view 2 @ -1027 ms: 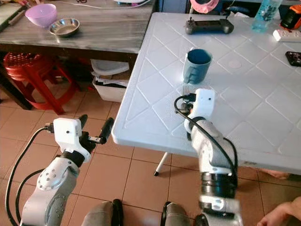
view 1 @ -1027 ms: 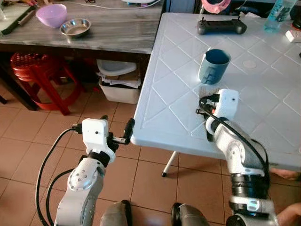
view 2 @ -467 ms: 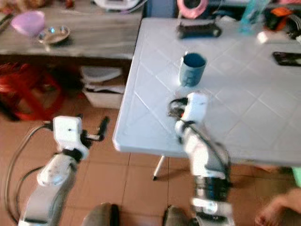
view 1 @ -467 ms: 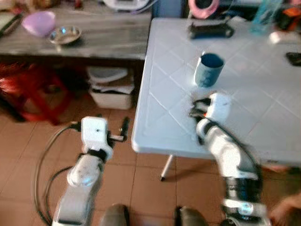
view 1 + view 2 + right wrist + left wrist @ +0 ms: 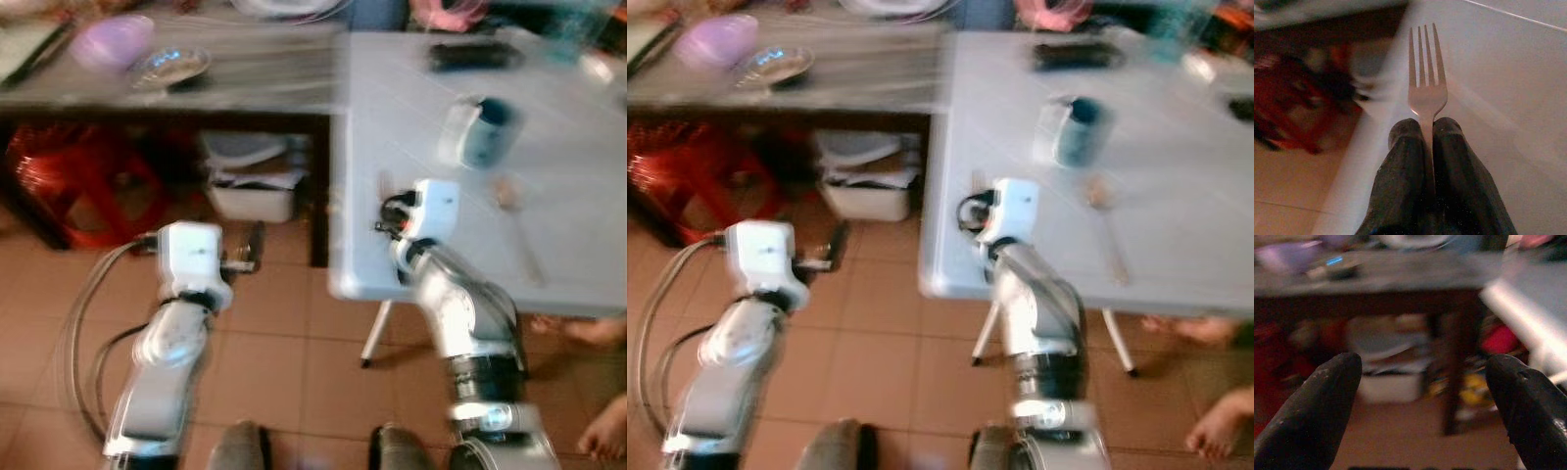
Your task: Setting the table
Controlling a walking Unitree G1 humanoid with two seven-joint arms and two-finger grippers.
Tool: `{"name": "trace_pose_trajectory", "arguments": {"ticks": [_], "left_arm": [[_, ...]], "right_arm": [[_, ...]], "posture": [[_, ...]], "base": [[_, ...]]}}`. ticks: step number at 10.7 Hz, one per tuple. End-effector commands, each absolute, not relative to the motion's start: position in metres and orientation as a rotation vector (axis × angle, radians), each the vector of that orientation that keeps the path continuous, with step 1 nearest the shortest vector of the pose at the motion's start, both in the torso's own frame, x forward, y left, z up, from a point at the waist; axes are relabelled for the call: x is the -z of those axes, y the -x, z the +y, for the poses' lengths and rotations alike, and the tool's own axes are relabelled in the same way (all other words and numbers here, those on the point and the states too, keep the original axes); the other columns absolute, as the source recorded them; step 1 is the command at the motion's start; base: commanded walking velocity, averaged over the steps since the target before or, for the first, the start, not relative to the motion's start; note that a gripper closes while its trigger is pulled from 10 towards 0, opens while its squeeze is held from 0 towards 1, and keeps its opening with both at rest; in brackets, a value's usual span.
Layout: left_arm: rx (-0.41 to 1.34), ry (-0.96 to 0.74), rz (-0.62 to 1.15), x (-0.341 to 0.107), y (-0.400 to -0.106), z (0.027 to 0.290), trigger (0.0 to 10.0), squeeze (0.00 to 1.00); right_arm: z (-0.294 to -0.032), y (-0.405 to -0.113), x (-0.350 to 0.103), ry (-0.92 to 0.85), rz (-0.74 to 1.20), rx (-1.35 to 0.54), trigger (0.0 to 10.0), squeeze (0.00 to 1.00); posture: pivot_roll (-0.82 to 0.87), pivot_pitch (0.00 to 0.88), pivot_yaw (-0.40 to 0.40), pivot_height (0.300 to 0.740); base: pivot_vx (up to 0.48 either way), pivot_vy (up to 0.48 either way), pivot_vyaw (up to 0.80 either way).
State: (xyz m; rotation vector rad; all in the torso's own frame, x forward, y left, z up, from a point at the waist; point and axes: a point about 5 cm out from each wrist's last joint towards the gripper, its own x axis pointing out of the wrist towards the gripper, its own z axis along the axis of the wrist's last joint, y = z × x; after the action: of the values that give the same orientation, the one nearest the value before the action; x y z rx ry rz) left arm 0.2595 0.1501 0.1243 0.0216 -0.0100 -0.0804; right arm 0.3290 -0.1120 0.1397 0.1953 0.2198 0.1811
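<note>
Two tools are seen, taken here from the left. The left tool (image 5: 250, 257) is held at about table-top height over the tiled floor (image 5: 284, 343), its black fingers (image 5: 1312, 406) spread wide with nothing between them; ahead of it, toward 12 o'clock, stand the grey table (image 5: 245, 83) with the purple bowl (image 5: 114, 42) and steel bowl (image 5: 172, 67). Further right, the right tool (image 5: 1422, 147) is pinched shut on the handle of a fork (image 5: 1426, 73), near the edge of the white table (image 5: 568, 225). The fork's long axis is carried straight on from the fingers, tines pointing away toward 12 o'clock over the table top. Toward 1 o'clock from that tool the blue mug (image 5: 482, 134) is found, and at about 3 o'clock what seems to be a spoon (image 5: 517, 225), much blurred. The fork is being carried by the right arm away from the mug and spoon.
</note>
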Motion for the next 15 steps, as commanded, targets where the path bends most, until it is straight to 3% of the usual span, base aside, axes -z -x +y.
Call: {"name": "trace_pose_trajectory", "arguments": {"ticks": [1, 2, 3, 6, 10, 15], "left_arm": [[0.080, 0.003, -0.007, -0.124, -0.260, 0.146, 10.0, 0.00], [0.110, -0.030, -0.023, -0.124, -0.262, 0.146, 10.0, 0.00], [0.083, -0.001, -0.036, -0.129, -0.268, 0.150, 10.0, 0.00], [0.105, -0.019, -0.050, -0.128, -0.269, 0.145, 10.0, 0.00], [-0.022, 0.002, -0.006, -0.113, -0.251, 0.155, 10.0, 0.00], [-0.022, -0.015, -0.015, -0.115, -0.257, 0.156, 10.0, 0.00]], "right_arm": [[-0.125, -0.329, -0.146, -0.184, 0.176, -0.124, 0.0, 0.00], [-0.125, -0.327, -0.156, -0.103, 0.075, -0.170, 0.0, 0.00], [-0.134, -0.327, -0.155, -0.159, 0.076, -0.110, 0.0, 0.00], [-0.141, -0.325, -0.162, -0.091, -0.008, -0.086, 0.0, 0.00], [-0.169, -0.288, -0.150, 0.059, -0.078, -0.053, 0.0, 0.00], [-0.155, -0.283, -0.158, 0.071, -0.128, -0.129, 0.0, 0.00]], "posture": [[0.03, 0.106, 0.036, 0.740], [0.02, 0.111, 0.043, 0.740], [0.02, 0.121, 0.051, 0.740], [0.01, 0.098, 0.067, 0.740], [0.02, 0.074, 0.052, 0.740], [0.00, 0.068, 0.060, 0.740]], "base": [[0.000, 0.469, 0.00], [0.000, 0.420, 0.00], [0.322, 0.356, 0.00], [0.462, 0.000, 0.00], [0.474, 0.000, 0.00], [0.374, 0.216, 0.00]]}}
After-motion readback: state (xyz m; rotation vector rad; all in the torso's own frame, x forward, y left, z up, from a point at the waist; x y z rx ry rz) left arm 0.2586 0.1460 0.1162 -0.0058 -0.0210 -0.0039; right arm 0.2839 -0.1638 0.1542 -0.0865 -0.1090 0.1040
